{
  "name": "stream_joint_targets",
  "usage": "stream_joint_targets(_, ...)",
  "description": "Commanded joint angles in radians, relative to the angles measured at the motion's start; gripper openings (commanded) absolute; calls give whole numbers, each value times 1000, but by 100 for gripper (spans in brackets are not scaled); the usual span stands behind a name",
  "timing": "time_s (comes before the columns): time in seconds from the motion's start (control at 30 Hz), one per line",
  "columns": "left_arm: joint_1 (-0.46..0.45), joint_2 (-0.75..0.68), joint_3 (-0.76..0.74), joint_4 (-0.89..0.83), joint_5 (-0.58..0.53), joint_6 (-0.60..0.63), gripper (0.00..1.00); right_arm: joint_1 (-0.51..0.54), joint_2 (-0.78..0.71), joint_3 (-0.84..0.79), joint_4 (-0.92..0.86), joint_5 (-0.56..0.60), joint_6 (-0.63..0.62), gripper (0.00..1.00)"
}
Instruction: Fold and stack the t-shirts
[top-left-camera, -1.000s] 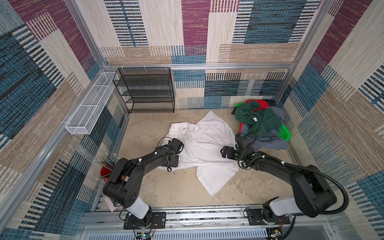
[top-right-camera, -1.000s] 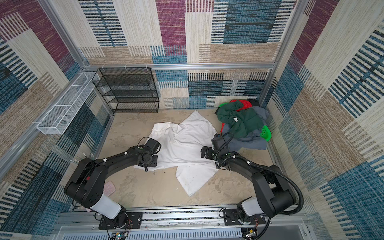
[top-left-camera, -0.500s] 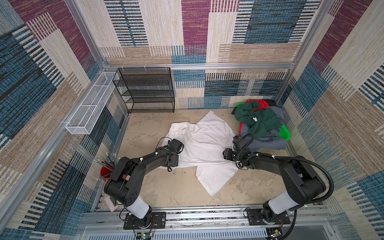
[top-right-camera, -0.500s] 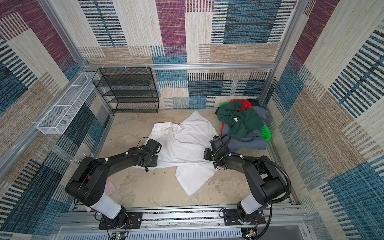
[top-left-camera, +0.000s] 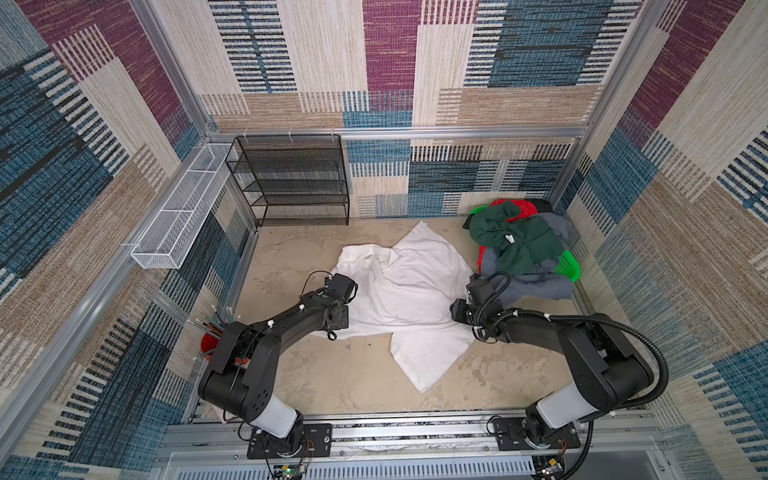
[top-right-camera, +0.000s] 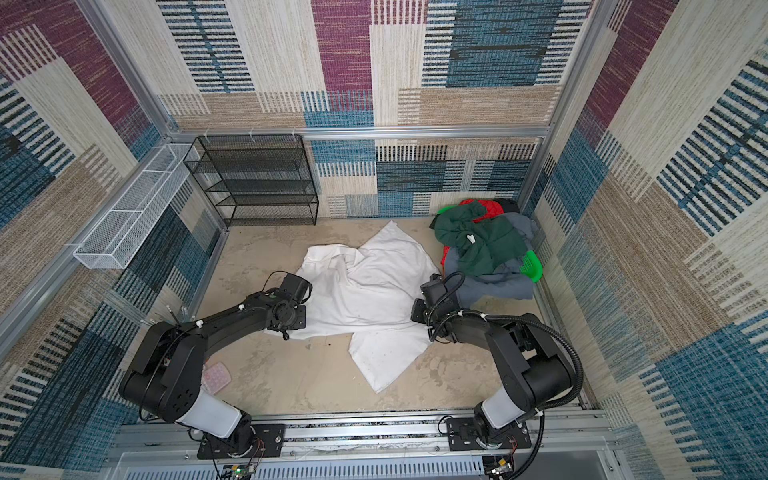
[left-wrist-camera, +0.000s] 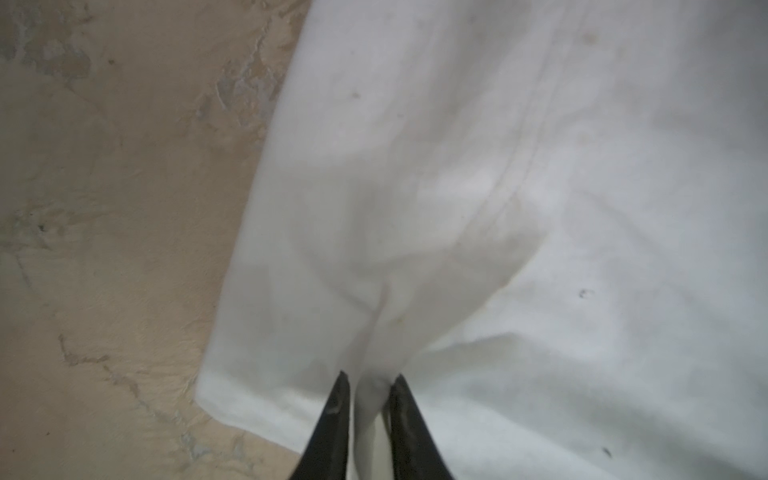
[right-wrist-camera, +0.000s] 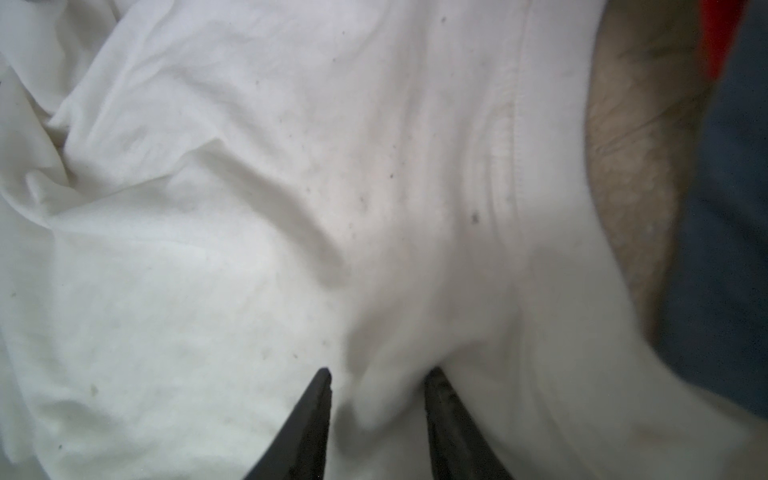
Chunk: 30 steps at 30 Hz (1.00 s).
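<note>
Both your jaws have closed in: left gripper (left-wrist-camera: 368, 384) pinches a fold of the white shirt (top-left-camera: 411, 291) tight, right gripper (right-wrist-camera: 378, 382) clamps a thicker bunch.

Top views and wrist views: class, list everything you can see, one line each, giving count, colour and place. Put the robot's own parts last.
white t-shirt: one, white, crumpled on the middle of the table.
other t-shirts: at least three, dark green over grey-blue and red, heaped in the far right corner.
basket: one, bright green, under that heap.
mesh shelf: one, black, against the back wall, left.
wire tray: one, white, on the left wall.
pencil pot: one, red, table's left edge.
table: one, beige.
left gripper: one, black, shut on a fold near the white t-shirt's left side.
right gripper: one, black, shut on a bunch at its right side.
</note>
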Motion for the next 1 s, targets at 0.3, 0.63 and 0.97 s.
stream_joint_targets(0.3,213,-120,10,87,52,-55,0,0,-58,-63,-144,29,63,36)
stream_joint_targets(0.63,364,-22,134,120,-81,-54,0,-21,-132,-97,-199,44,73,36)
stream_joint_targets(0.97,469,19,173,92,-11,-124,0,-39,-161,-101,-238,47,73,35)
